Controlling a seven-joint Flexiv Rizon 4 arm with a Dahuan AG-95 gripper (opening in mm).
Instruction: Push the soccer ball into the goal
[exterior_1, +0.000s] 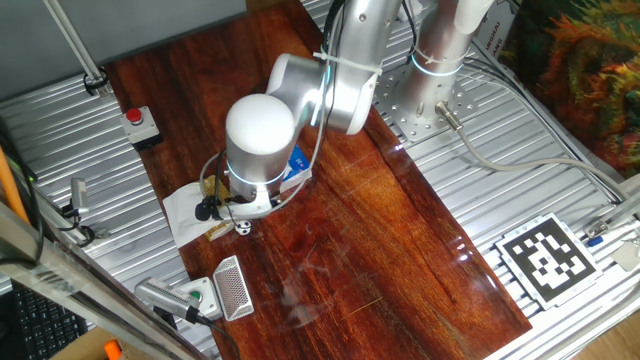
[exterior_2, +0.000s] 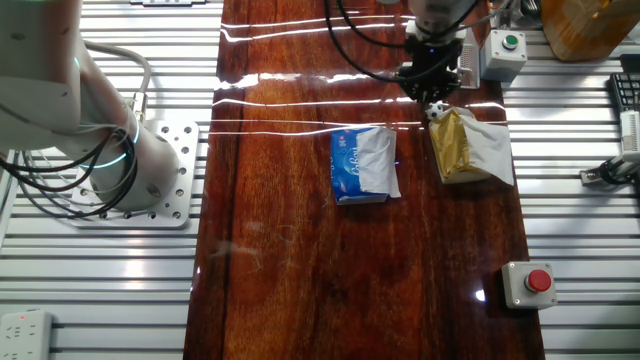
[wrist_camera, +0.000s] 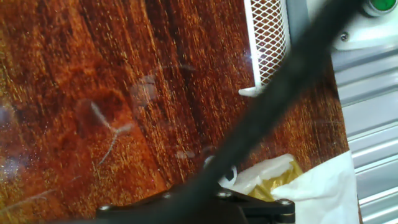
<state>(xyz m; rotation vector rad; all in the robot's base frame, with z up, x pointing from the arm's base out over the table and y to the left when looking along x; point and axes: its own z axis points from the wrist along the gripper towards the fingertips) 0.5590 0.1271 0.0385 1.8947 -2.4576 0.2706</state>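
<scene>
The soccer ball is a tiny white ball with black patches on the dark wood. It lies just off the corner of the white napkin, and in the other fixed view the ball shows right under the black hand. The goal, a small white frame with grey mesh, stands a short way beyond it near the table end. In the hand view the goal is at the top right. My gripper hangs directly behind the ball, its fingers too dark and hidden to read.
A white napkin with a gold wrapper lies beside the ball. A blue tissue pack sits mid-table. A white box with a green button stands next to the goal. A red button is on the edge of the wood. A black cable crosses the hand view.
</scene>
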